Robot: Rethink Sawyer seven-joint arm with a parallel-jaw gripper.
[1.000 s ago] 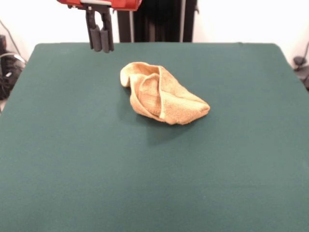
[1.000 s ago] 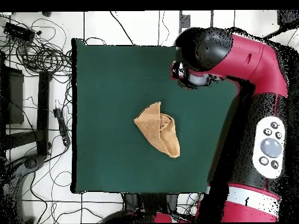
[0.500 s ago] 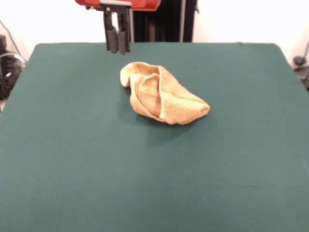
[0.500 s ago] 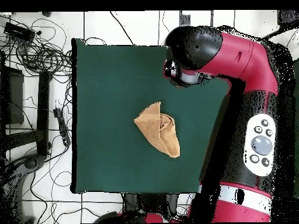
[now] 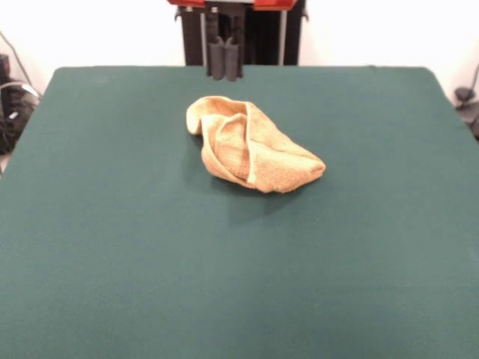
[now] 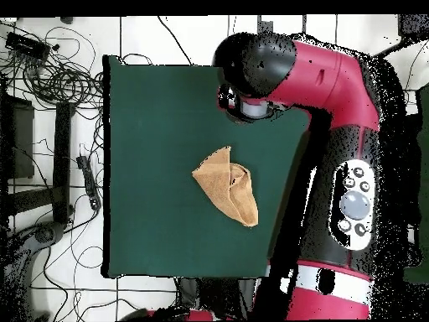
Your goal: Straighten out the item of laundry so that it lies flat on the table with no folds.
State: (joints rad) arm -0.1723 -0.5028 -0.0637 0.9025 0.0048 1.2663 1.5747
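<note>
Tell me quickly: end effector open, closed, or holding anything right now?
End effector: closed, holding nothing, raised above the table behind the crumpled towel and not touching it.

Rough terry-cloth towel [image 5: 251, 148], matt felt-like table [image 5: 135, 247] top, glossy plastic arm [image 6: 323, 80] shell

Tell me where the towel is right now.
In the front view the towel lies crumpled near the middle of the table, just in front of the gripper.
</note>
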